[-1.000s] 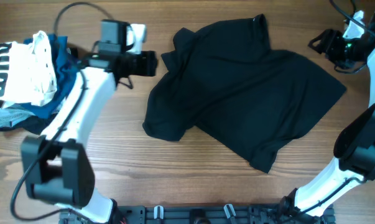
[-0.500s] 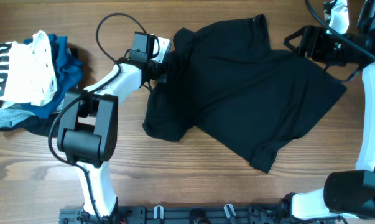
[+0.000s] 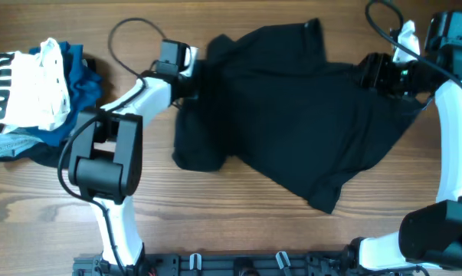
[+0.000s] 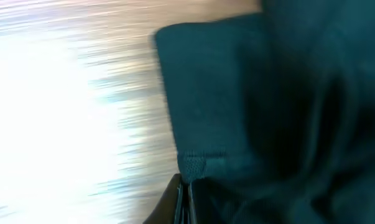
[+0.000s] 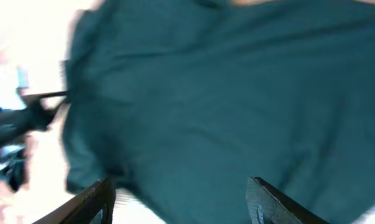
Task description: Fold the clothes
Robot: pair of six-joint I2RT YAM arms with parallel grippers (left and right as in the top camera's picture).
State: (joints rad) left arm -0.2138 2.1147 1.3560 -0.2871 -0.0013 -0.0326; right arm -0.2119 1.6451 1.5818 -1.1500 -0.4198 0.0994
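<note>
The clothes, a black short-sleeved shirt, lie spread and rumpled across the middle of the wooden table. My left gripper is at the shirt's left sleeve edge. In the left wrist view its jaws are pressed together on the sleeve hem, with the shirt filling the right. My right gripper hovers over the shirt's upper right part. The right wrist view shows that gripper open, fingers wide apart above the dark fabric, nothing between them.
A pile sits at the table's left end: a white garment with black stripes on top of blue garments. A black rail runs along the front edge. Both arm bases stand near the front corners.
My left gripper reached the shirt's left sleeve and shut on its hem, tugging that edge slightly left. My right arm swung left over the shirt's right side, still open.
</note>
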